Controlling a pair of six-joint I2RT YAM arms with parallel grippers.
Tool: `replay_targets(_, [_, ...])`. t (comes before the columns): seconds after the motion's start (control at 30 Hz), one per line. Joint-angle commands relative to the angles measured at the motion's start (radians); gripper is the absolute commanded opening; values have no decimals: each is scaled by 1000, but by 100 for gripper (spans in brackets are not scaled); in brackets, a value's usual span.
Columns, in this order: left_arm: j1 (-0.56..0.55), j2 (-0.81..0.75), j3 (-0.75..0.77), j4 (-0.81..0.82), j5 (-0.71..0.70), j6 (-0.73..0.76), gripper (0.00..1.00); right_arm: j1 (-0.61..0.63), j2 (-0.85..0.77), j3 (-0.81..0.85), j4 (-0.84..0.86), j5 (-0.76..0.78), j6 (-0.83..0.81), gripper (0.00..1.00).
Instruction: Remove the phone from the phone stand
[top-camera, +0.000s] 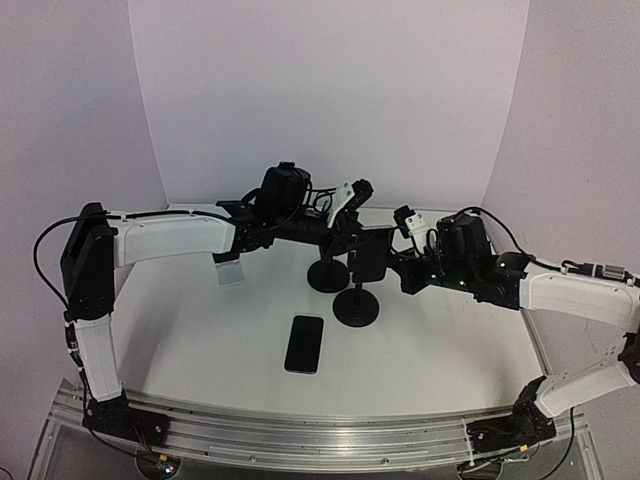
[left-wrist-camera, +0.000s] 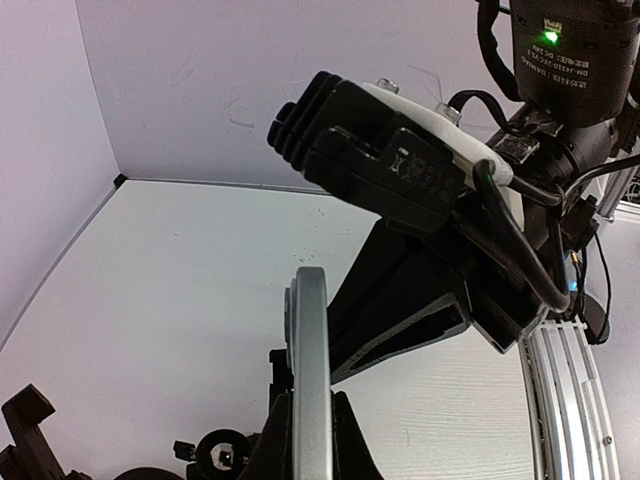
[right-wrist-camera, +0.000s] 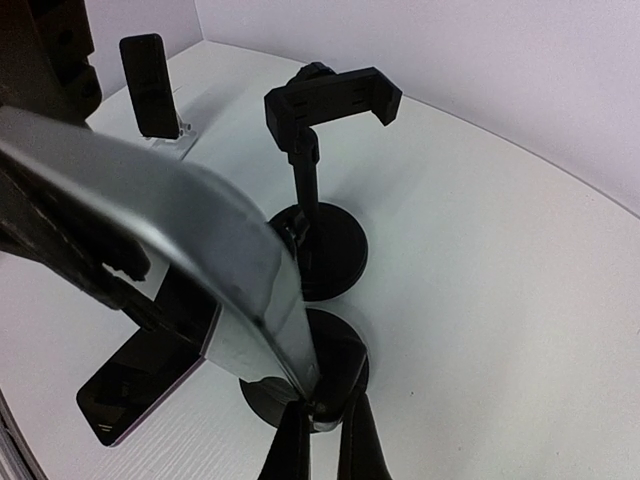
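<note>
— So where is the phone (top-camera: 368, 255)?
— Upright atop the phone stand (top-camera: 356, 308), above its round base on the tabletop (top-camera: 450, 350).
— And the tools?
— Left tool (left-wrist-camera: 308, 445) pinches the phone's silver edge from the stand's left side. Right tool (right-wrist-camera: 322, 440) is closed beside it on the stand's right.

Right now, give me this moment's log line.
phone: upright over near stand | left end effector: at phone, grip unclear | right end effector: at phone, grip unclear
</note>
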Motion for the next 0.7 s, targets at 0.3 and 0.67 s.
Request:
replay_targets(0.3, [30, -65, -8, -243, 73, 25, 0, -147, 3, 48, -173, 414, 24, 0])
replay_targets(0.67, [31, -66, 16, -295, 57, 47, 0, -204, 9, 30, -198, 425, 15, 0])
